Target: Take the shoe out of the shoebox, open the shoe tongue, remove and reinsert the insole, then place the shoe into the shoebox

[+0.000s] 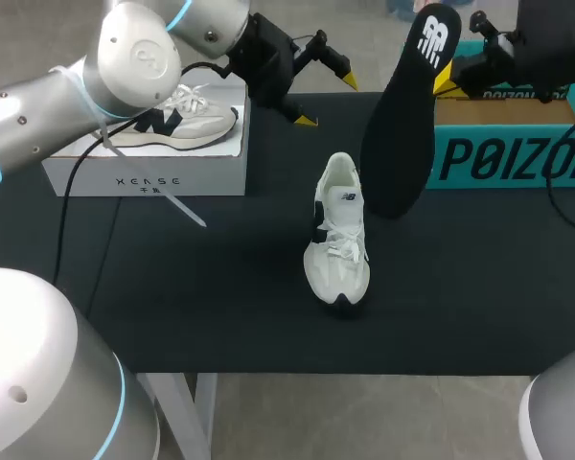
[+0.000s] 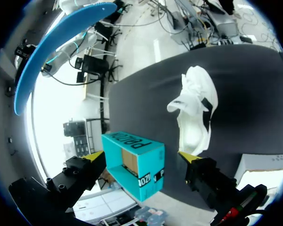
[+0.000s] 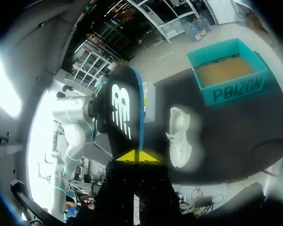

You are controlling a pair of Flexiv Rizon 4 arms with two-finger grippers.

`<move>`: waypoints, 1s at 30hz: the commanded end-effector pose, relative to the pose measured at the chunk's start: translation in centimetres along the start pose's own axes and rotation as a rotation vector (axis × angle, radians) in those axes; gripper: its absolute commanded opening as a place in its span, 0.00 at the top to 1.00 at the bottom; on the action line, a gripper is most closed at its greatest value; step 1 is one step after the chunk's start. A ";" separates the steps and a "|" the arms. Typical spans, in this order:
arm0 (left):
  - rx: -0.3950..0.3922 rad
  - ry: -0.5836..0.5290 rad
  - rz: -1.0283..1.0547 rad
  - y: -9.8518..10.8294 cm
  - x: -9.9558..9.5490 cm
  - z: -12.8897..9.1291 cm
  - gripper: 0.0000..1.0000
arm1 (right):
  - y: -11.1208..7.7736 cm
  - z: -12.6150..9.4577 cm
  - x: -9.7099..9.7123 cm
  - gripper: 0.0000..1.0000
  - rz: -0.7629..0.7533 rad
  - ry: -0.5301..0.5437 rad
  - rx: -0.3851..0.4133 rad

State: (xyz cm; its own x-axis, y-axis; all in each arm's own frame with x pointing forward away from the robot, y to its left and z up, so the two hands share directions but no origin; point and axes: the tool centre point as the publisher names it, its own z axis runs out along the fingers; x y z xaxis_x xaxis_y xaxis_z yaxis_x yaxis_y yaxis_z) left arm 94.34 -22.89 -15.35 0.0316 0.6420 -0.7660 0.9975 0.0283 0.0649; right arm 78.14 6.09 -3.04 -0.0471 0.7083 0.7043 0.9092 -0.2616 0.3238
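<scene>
- Fingers of the right gripper (image 3: 137, 157) pinch the black insole (image 1: 401, 134), holding it upright.
- Left gripper (image 1: 328, 99) fingers are spread wide and empty.
- White sneaker (image 1: 337, 240) stands on the desk (image 1: 220, 287), near the teal shoebox (image 1: 513, 153).

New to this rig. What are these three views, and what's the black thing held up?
Two robot arms work at a black table. The head view looks down from a fixed camera above. The two round views come from a camera on each arm's wrist. On the table stand a white shoe, an open teal shoebox and a white box. The black thing is the shoe's insole, pinched upright in the right gripper. The left gripper is open and empty.
</scene>
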 end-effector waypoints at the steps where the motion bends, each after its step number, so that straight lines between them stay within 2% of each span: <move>1: -0.040 -0.069 0.056 -1.4 0.1 -2.8 0.00 | 2.7 2.7 -1.4 1.00 0.066 0.089 0.071; 4: -0.062 -0.113 0.096 -2.1 -0.3 -3.5 0.00 | 4.3 3.3 -1.7 1.00 0.067 0.083 0.079; 10: -0.045 -0.214 0.158 -3.1 -0.2 -4.0 0.00 | 7.0 4.1 -2.1 1.00 0.044 0.072 0.124; 15: -0.032 -0.262 0.186 -3.5 -1.1 -4.2 0.00 | 7.9 5.5 -2.7 1.00 0.022 0.030 0.219; 19: 0.040 -0.315 0.247 -3.9 -2.4 -4.2 0.00 | 8.5 6.2 -2.8 1.00 -0.013 0.036 0.274; 23: 0.073 -0.361 0.287 -4.3 -3.0 -3.9 0.00 | 8.9 6.9 -2.9 1.00 -0.040 0.032 0.343; 30: -0.043 -0.343 0.374 -6.2 -4.0 -2.9 0.00 | 9.8 8.3 -3.4 1.00 -0.047 -0.007 0.444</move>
State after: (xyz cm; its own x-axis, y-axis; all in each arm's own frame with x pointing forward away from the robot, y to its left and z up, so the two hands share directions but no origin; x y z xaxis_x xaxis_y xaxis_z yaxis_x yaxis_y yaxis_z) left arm 89.25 -22.74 -10.54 0.4050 0.3196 -0.8566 0.9139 -0.1710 0.3682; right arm 89.23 5.85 -7.67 -0.0926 0.7092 0.6989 0.9776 -0.0684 0.1990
